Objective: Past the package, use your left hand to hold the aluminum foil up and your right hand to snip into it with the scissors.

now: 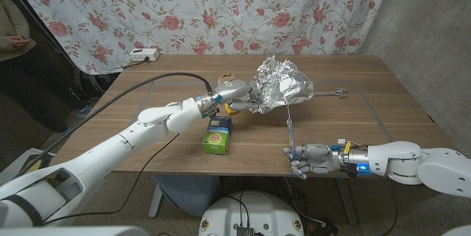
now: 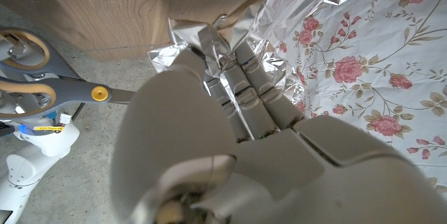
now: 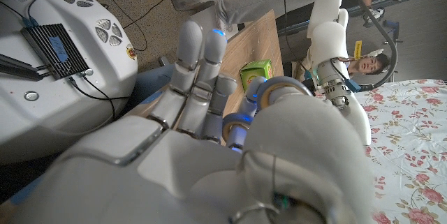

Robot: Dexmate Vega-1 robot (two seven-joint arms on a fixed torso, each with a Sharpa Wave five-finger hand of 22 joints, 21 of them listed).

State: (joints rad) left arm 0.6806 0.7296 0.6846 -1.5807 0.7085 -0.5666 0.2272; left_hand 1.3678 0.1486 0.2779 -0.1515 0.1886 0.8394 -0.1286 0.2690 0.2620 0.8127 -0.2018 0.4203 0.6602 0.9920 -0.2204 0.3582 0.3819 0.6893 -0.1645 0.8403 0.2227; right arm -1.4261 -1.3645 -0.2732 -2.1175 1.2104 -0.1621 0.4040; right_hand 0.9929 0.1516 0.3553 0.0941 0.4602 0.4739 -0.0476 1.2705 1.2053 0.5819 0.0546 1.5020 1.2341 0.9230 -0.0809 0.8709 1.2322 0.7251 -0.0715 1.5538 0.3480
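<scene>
Crumpled aluminum foil [image 1: 278, 83] lifted above mid-table, pinched by left hand [image 1: 234, 93].
Beyond green package [image 1: 218, 137]; scissors [image 1: 292, 134] upright in right hand's [image 1: 307, 159] grasp at near table [image 1: 383, 89] edge, blades just under foil.

We see the foil [image 1: 280, 81], a crumpled silver sheet, raised off the bench just past the green package [image 1: 218, 136]. The scissors [image 1: 291, 134] stand upright to the package's right, grey blades pointing up toward the foil's lower edge.
</scene>
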